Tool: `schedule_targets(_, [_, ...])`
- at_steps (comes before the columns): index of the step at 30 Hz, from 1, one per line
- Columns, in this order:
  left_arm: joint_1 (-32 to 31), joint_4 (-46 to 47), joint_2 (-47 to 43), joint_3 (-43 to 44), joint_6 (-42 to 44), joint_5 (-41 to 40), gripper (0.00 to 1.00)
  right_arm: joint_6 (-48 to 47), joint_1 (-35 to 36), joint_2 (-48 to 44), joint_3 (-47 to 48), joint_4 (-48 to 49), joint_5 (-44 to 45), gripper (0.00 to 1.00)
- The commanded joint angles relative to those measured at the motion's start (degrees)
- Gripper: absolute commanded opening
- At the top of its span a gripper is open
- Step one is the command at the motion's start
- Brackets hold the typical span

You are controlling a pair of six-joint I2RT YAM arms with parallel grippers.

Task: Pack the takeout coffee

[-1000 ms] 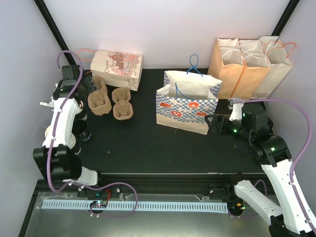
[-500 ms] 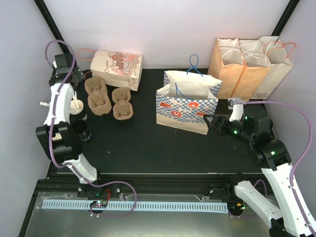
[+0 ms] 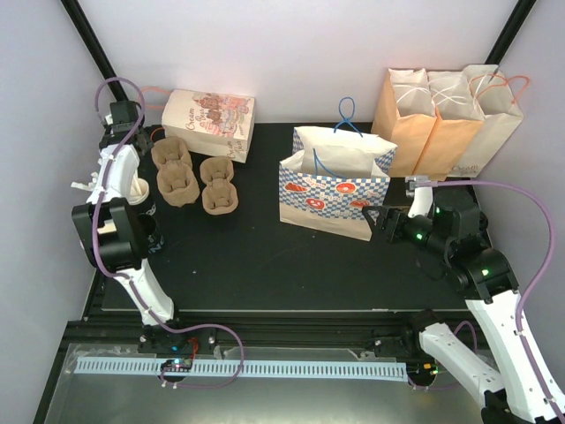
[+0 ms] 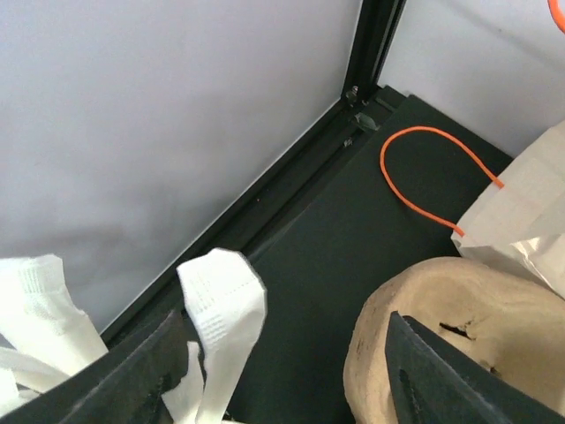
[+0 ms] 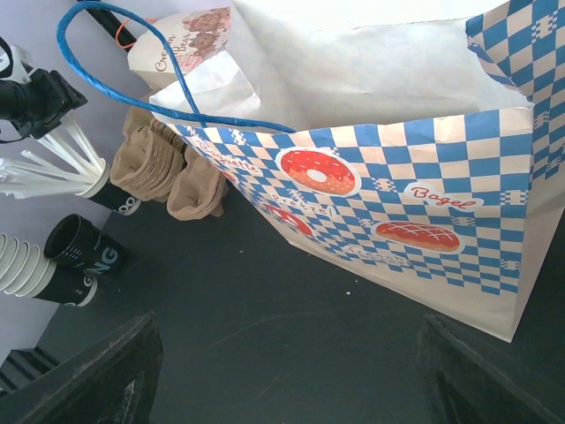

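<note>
- Top external view: the takeout coffee (image 3: 147, 237) sits at the worktop's (image 3: 265, 256) 9 o'clock edge, beside the left arm. It shows as a dark round top, so I judge it upright, with its long axis vertical and its lid up.
- The checkered bag (image 3: 334, 190) stands open-mouthed mid-worktop, probably so cups can be lowered in. The right claw (image 3: 375, 219) waits at the bag's 4 o'clock corner.
- The left claw (image 3: 117, 140) reaches to the far 10 o'clock corner, well apart from the coffee.
- Left wrist view: the left claw (image 4: 282, 353) is spread and holds nothing. A pulp cup carrier (image 4: 459, 344) lies under its 3 o'clock finger.
- Right wrist view: the right claw (image 5: 291, 371) is spread and empty, facing the bag (image 5: 397, 203). The coffee (image 5: 84, 249) is at 9 o'clock, its round top tipped toward the lens, likely only because of the camera's angle.
</note>
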Motion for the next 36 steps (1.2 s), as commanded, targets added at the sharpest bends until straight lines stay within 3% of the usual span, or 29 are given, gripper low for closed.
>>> schedule_targets(1, [0.0, 2.4, 1.0, 3.7, 0.9, -3.0, 0.6, -1.1, 0.0, 0.2, -0.7, 1.5, 0.5, 0.81])
schedule_targets(13, [0.0, -1.0, 0.3, 5.8, 0.8, -7.4, 0.03, -1.1, 0.0, 1.2, -1.0, 2.2, -0.2, 0.81])
schedule_targets(23, [0.1, -3.0, -5.2, 5.3, 1.5, -11.3, 0.02, -1.0, 0.0, 1.1, -1.2, 2.1, -0.2, 0.81])
schedule_targets(36, [0.0, 1.1, -19.5, 1.6, 5.7, -8.8, 0.01, -0.6, 0.1, 0.9, -2.2, 2.9, -1.6, 0.81])
